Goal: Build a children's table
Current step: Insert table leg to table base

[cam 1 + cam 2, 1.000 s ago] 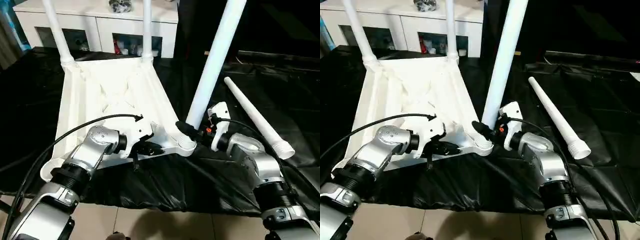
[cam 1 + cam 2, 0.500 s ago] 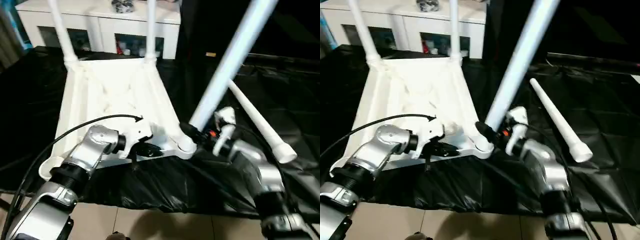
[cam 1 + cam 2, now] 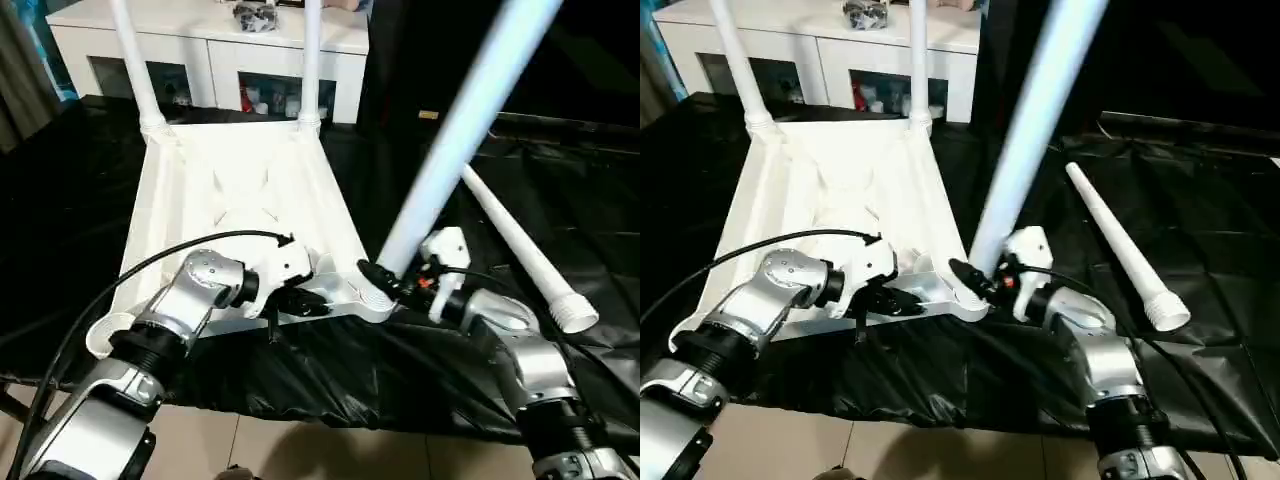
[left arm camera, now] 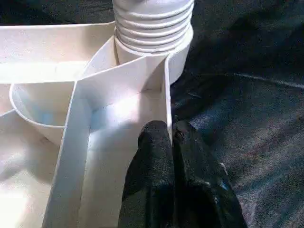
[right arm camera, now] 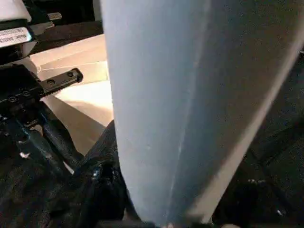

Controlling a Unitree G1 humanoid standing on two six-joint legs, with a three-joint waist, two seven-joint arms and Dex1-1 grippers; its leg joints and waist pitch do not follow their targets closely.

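the tilted leg [image 3: 455, 140] is motion-blurred, its top cut off.

Beside the upturned tabletop [image 3: 240, 190], the near right corner is crowded — a tilted leg [image 3: 455, 130] rises there, a loose leg [image 3: 520, 245] lies beyond. Its ribbed middle stays open — two upright legs [image 3: 135, 65] fence the far edge.

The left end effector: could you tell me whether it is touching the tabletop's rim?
Touching. In the left wrist view, the left end effector is shut on the thin rim wall of the tabletop, one finger on each side.
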